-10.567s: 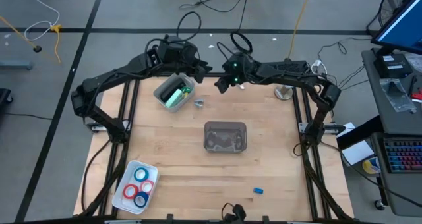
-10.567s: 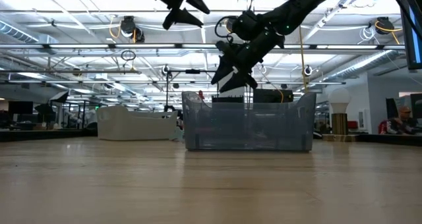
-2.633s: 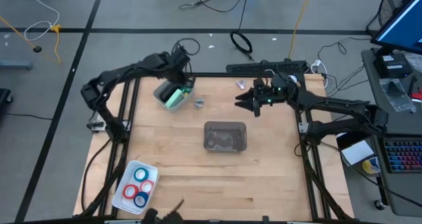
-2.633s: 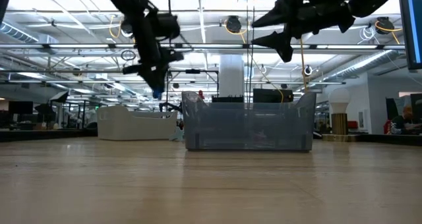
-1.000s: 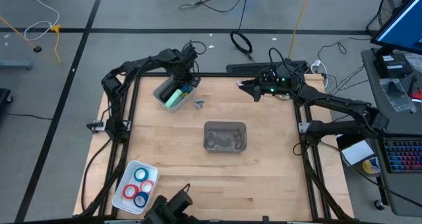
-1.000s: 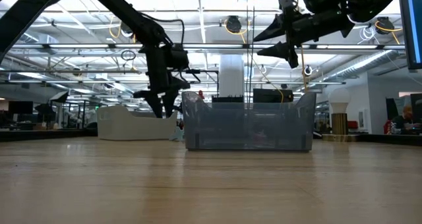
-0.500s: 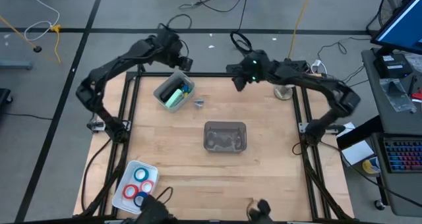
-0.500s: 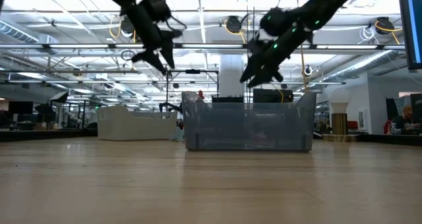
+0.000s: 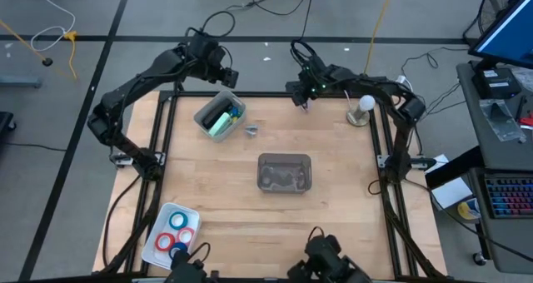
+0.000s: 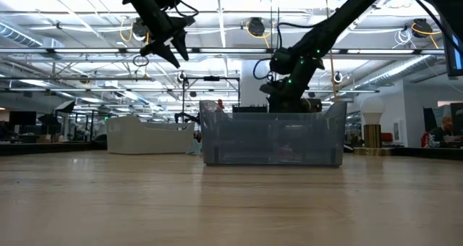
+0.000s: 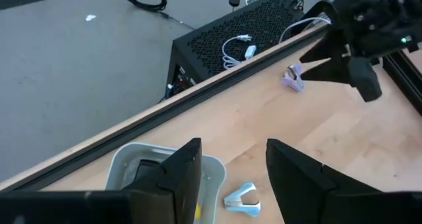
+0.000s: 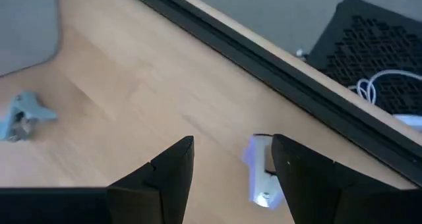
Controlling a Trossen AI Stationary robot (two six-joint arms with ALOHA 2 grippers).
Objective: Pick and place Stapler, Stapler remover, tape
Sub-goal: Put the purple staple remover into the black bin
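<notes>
The mint-green stapler [image 9: 219, 119] lies in a grey tray [image 9: 202, 114] at the far left, with a small blue piece beside it. One silvery stapler remover [image 9: 251, 131] lies on the wood next to that tray. The second stapler remover [image 12: 262, 170] lies by the far edge. My right gripper [image 9: 301, 98] is open and low over it, one finger on each side; I cannot tell if it touches. My left gripper [image 9: 226, 76] is open and raised over the far edge, beyond the grey tray. The tape rings [image 9: 175, 233] lie in a white tray at the near left.
A clear plastic bin [image 9: 285, 172] stands mid-table. A round white lamp [image 9: 361, 108] stands at the far right corner. A black box with cables [image 11: 244, 33] sits just beyond the far edge. Bare wood lies between the bin and the near edge.
My left gripper has come down a little and drawn back beyond the far edge. My right gripper has swung toward the table's right along the far edge, tipped downward, and dropped to just over the far stapler remover.
</notes>
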